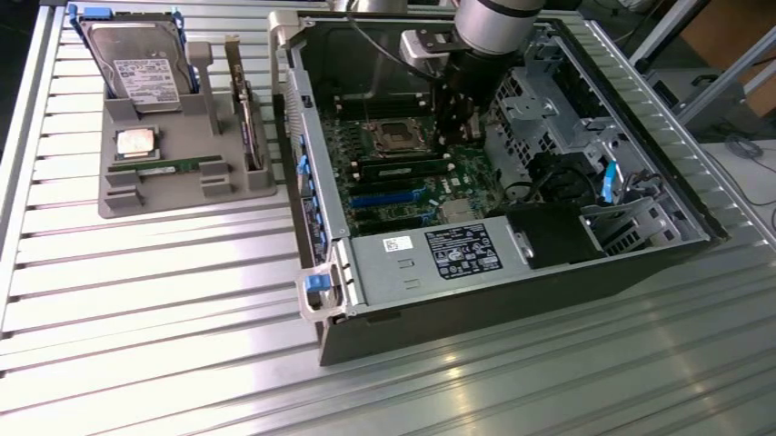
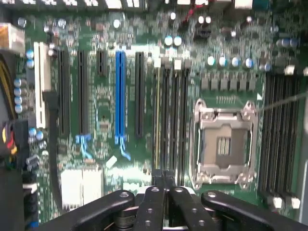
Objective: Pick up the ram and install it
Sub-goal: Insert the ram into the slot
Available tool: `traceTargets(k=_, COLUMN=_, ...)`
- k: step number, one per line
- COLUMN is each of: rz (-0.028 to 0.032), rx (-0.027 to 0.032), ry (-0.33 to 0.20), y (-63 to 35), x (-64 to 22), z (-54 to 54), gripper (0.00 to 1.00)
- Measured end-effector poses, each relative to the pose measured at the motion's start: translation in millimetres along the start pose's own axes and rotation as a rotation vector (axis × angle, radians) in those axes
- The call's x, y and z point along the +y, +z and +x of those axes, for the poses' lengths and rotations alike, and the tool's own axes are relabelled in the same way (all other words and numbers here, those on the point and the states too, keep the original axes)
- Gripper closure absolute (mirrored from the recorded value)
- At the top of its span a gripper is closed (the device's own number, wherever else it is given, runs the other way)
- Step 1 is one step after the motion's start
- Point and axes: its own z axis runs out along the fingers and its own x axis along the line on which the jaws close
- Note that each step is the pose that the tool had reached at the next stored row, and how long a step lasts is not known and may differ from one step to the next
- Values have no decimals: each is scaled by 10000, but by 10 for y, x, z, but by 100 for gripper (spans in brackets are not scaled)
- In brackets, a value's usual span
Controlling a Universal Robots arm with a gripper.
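My hand (image 2: 165, 185) is down inside the open computer case (image 1: 318, 163), fingers (image 2: 153, 204) clenched tight together w/ nothing between them, hanging just over the memory slots (image 2: 171, 115) beside the empty processor socket (image 2: 225, 144). Fingers are black, jointed metal links w/ round pivot pins.

The ram (image 1: 167, 167) is not w/ me: it lies in the grey plastic holder (image 1: 182, 195) on the tabletop (image 1: 158, 300), well apart from the case, toward the exterior view's left. Thin green stick, flat in its groove, long axis running across the holder, roughly exterior view's left to right.

Same holder also carries a hard drive (image 1: 136, 64) standing upright at the back, a square silver chip (image 1: 134, 142) lying just behind the ram, and a card (image 1: 246, 123) on edge along the side.

Tabletop is ribbed, shiny aluminium slats. Case is a grey steel box on its side, lid off; in it a green board (image 2: 106, 96) w/ long black slots, one blue slot (image 2: 120, 96), and a power supply (image 1: 431, 259) w/ a black label at the near end. Socket is a square silver frame, bare inside
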Motion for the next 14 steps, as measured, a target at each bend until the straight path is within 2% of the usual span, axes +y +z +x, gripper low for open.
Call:
traceTargets(k=2, rz=-45, rx=0, ry=0, y=1, x=-99, z=2, gripper=89)
traceTargets(k=4, rz=-135, rx=0, ry=1, y=2, x=-323, z=5, gripper=89)
traceTargets(k=9, rz=-139, rx=-1, ry=1, y=-167, x=-424, z=5, gripper=89)
traceTargets(k=12, rz=-144, rx=-2, ry=1, y=-218, x=-521, z=6, gripper=89)
traceTargets(k=14, rz=-144, rx=-2, ry=1, y=-247, x=-542, z=6, gripper=89)
